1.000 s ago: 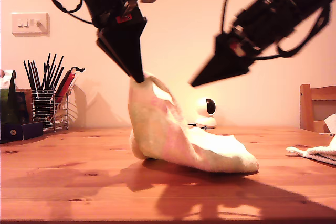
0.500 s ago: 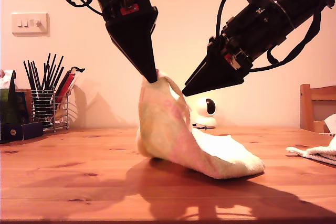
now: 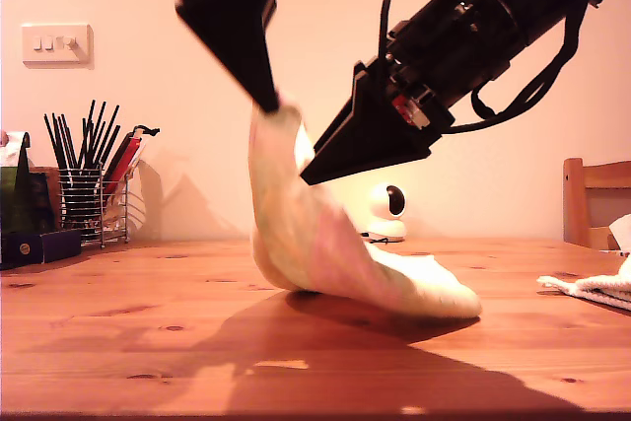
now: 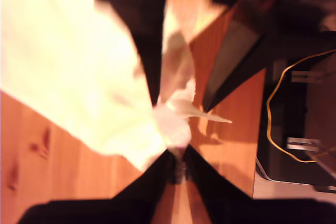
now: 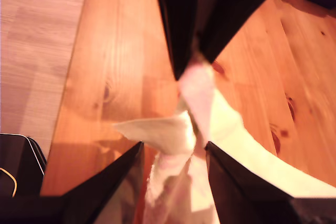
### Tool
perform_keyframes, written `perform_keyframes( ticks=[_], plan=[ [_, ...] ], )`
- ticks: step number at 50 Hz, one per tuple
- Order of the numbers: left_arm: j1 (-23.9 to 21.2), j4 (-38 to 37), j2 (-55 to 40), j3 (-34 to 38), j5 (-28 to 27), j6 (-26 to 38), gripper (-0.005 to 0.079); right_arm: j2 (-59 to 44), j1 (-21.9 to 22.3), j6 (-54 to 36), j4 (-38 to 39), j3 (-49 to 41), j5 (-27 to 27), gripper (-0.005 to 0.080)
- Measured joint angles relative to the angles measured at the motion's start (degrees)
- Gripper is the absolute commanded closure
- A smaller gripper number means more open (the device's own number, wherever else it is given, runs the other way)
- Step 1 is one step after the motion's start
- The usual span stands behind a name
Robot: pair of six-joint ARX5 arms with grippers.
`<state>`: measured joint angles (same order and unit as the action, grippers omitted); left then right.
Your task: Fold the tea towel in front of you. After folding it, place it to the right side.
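A pale yellow and pink tea towel [image 3: 306, 234] hangs in a tall peak, its lower end trailing on the wooden table [image 3: 138, 342]. My first gripper [image 3: 271, 105] points down from above and is shut on the towel's top edge [image 4: 173, 124]; its closed tips [image 4: 177, 158] pinch the cloth. From the exterior view's right, my second gripper [image 3: 308, 178] reaches in just below that pinch. Its fingers [image 5: 121, 177] stand apart, open, with a loose fold of towel [image 5: 163, 132] between them. The first gripper's closed tips [image 5: 190, 69] show opposite.
A wire basket of pens [image 3: 91, 199] and dark boxes [image 3: 30, 239] stand at the exterior view's left. A small white camera [image 3: 386, 212] sits behind the towel. Another white cloth [image 3: 596, 288] and a chair back [image 3: 592, 199] are at the exterior view's right.
The first gripper has lifted the towel's top higher, stretching the cloth into a taller peak. The second gripper has moved down and toward the exterior view's left, close to the raised edge.
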<state>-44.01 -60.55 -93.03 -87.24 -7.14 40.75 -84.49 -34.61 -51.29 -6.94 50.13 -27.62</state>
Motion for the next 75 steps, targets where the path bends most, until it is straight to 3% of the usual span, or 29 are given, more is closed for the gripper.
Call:
perform_keyframes(
  ticks=[13, 30, 52, 75],
  plan=[
    [-0.85, -2.73, 0.33, -0.02, -0.22, 0.02, 0.0764, 0.0, 0.0, -0.02, -1.09, 0.35, 3.58, 0.0419],
    [-0.83, -4.13, 0.33, -0.02, 0.96, 0.04, 0.0764, -0.2, -0.59, 0.0, -4.37, 5.25, 3.8, 0.0419],
    [3.43, -4.68, 0.33, -0.02, 2.64, -0.02, 0.0764, -0.2, -1.07, -1.18, -7.65, 5.25, 4.87, 0.0419],
    [-1.44, -4.31, 0.33, -0.02, 1.2, 0.5, 0.0764, -0.74, -1.11, -2.38, -5.99, 5.25, 3.06, 0.0419]
  ],
)
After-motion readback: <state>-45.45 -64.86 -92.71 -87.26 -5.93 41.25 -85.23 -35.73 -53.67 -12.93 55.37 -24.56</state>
